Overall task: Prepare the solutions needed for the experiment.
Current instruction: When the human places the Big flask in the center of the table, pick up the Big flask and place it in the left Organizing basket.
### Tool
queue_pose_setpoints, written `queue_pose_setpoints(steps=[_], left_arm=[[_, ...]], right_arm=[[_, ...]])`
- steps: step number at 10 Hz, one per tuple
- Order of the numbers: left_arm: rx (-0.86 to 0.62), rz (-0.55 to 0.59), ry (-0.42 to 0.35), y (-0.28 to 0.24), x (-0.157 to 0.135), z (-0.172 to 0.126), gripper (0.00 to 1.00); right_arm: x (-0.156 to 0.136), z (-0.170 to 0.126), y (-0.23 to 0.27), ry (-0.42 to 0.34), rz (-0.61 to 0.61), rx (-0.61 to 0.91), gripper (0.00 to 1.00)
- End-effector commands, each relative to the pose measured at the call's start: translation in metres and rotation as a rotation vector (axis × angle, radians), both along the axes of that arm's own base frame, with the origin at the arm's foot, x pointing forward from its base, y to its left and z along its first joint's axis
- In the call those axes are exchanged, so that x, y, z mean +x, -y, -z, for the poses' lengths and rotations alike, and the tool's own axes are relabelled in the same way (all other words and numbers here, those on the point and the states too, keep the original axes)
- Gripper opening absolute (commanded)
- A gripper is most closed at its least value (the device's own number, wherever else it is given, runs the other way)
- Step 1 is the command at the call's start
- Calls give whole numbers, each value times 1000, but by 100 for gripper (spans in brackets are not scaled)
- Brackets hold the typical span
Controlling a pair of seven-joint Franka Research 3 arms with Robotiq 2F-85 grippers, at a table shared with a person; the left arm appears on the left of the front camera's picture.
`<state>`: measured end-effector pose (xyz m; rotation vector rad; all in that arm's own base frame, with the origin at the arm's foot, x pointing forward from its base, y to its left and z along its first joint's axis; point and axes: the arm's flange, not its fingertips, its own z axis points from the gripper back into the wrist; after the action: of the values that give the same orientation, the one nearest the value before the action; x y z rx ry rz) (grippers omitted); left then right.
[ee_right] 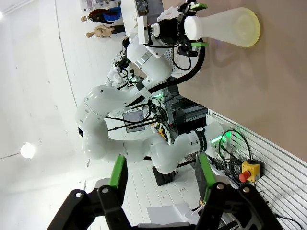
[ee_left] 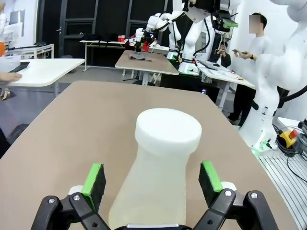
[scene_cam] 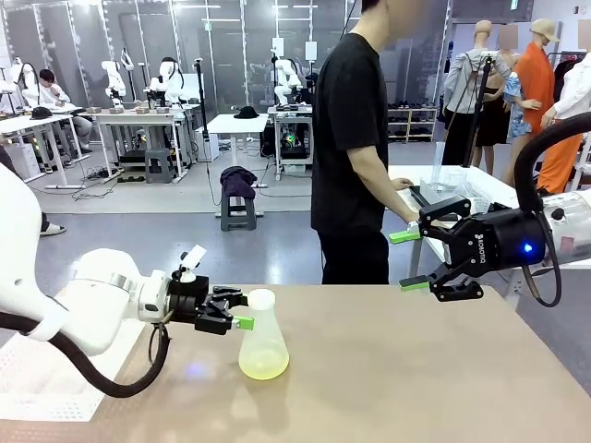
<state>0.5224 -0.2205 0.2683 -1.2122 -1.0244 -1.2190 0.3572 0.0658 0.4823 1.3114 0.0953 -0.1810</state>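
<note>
A translucent plastic flask point(scene_cam: 263, 351) stands upright on the tan table point(scene_cam: 416, 369), left of centre. The solutions point(scene_cam: 262, 366) show as pale yellow-green liquid tinting its bottom. My left gripper point(scene_cam: 238, 309) is open around the flask's neck, one green pad on each side, with a gap to the neck. In the left wrist view the flask point(ee_left: 168, 134) rises between the pads point(ee_left: 94, 179) of the left gripper point(ee_left: 152, 178). My right gripper point(scene_cam: 409, 260) hangs open in the air above the table's far right, holding nothing. The right wrist view looks past the right gripper point(ee_right: 160, 173) to the flask point(ee_right: 230, 26).
A person in a black shirt point(scene_cam: 349, 138) stands beyond the table's far edge, turned toward a white side table point(scene_cam: 480, 189) at the right, a hand near a clear container there. A white basket point(scene_cam: 37, 388) lies by the table's left edge.
</note>
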Motion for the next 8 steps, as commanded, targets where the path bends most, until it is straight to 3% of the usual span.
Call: queue_pose_setpoints(steps=[1,5,8], left_arm=[[-38,46,18,7,6,6,100],[-56,147,26,32,8,9,100],[-58,152,21,40,9,11,100]], right_arm=[[0,-1,0,3,0,8,72],[0,-1,0,3,0,8,72],[0,-1,0,3,0,8,72]])
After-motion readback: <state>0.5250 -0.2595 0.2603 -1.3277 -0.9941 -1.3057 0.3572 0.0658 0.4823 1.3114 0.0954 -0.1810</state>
